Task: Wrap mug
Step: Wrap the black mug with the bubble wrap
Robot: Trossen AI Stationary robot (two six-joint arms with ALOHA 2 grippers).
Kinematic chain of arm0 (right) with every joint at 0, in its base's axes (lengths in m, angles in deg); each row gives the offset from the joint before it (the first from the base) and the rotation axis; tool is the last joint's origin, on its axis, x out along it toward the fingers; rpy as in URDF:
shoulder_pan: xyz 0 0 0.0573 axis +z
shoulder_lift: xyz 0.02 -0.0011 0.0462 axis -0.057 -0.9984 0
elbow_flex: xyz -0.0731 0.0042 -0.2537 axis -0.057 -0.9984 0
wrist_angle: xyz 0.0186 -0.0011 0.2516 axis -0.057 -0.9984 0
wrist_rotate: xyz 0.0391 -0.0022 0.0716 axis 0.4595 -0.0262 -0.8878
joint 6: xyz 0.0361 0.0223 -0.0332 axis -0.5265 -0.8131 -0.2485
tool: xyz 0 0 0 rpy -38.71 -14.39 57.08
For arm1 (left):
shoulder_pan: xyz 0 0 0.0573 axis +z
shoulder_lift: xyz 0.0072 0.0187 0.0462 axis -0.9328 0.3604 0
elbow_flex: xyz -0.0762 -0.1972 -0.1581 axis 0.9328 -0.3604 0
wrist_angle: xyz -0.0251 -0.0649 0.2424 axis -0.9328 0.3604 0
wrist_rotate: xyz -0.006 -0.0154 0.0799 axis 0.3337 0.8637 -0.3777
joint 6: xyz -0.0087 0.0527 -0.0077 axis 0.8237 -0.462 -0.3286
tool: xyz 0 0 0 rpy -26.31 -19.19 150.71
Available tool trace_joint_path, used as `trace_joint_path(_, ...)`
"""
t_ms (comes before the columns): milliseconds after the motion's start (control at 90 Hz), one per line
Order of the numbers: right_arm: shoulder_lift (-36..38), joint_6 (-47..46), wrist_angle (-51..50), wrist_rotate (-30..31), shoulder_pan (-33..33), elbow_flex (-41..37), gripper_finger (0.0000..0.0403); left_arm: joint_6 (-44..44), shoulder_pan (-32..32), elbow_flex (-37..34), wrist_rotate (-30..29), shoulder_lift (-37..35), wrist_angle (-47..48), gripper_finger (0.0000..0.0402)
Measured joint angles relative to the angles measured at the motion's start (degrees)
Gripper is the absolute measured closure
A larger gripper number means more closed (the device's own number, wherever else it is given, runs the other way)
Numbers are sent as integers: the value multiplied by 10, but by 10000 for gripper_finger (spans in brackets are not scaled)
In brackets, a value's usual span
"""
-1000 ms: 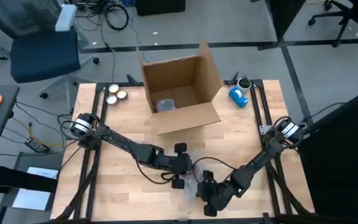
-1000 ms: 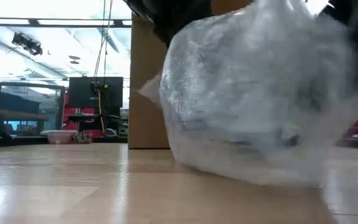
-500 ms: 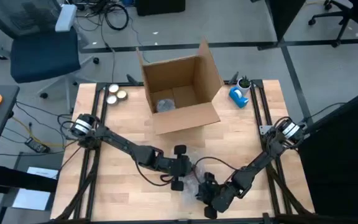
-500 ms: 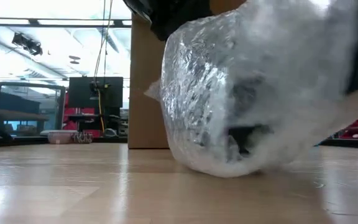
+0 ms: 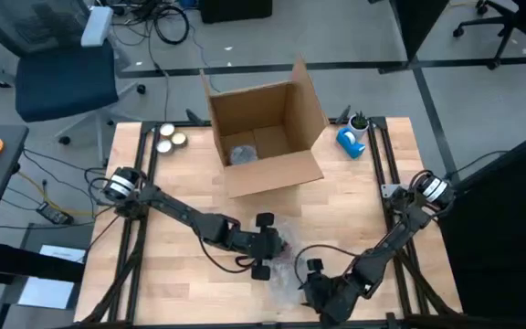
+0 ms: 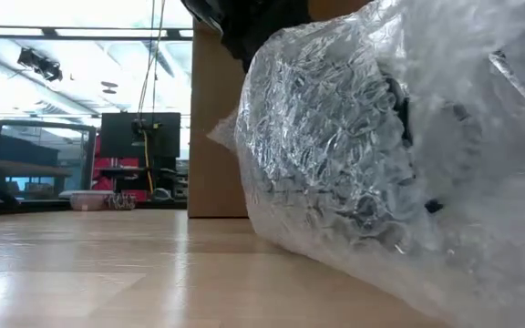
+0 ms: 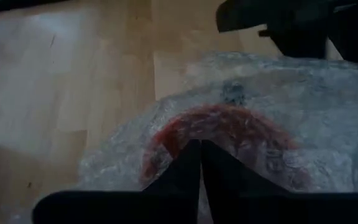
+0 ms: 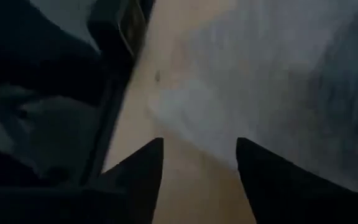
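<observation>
The mug [image 7: 229,134] shows red through a bundle of clear bubble wrap [image 6: 354,155] that lies on the wooden table near its front edge [image 5: 289,263]. My left gripper [image 5: 268,247] stands at the bundle's left side, its fingers shut against the wrap [image 7: 201,152]. My right gripper [image 5: 318,291] is open at the near right of the bundle. In the right wrist view [image 8: 199,149] bare table shows between its fingers and the wrap lies beyond their tips. My left gripper meets the bubble wrap where it covers the mug's side [image 7: 194,134], with both fingers [image 7: 185,165] closed together. It comes slanting down from the table's left. The fingertips hide whether a fold of wrap is between them. The bundle rests on the table.
An open cardboard box [image 5: 265,137] stands at the back middle with a wrapped thing [image 5: 243,153] inside. A blue object [image 5: 352,140] is at the back right, two round lids [image 5: 168,137] at the back left. The table's near edge is close behind my right gripper.
My right gripper has drawn back from the bundle toward the table's near edge and a little to the right. The bubble wrap's near side has loosened and spread toward the front. My left gripper has stayed on the bundle.
</observation>
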Motion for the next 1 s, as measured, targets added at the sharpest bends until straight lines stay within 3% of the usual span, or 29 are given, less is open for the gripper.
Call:
trace_joint_path(156,2,-77,-61,18,10,0,210,0,0,0,0,0,0,401)
trace_joint_path(356,0,-140,-61,31,-1,0,222,3,1,0,0,0,-2,402)
trace_joint_path(633,34,-115,-62,33,-12,13,231,11,1,0,0,0,-1,402)
trace_joint_path(889,88,-68,-54,133,-15,26,231,9,1,0,0,0,-15,401)
trace_joint_path(1000,89,-41,-28,148,-26,26,231,8,1,0,0,0,-19,402)
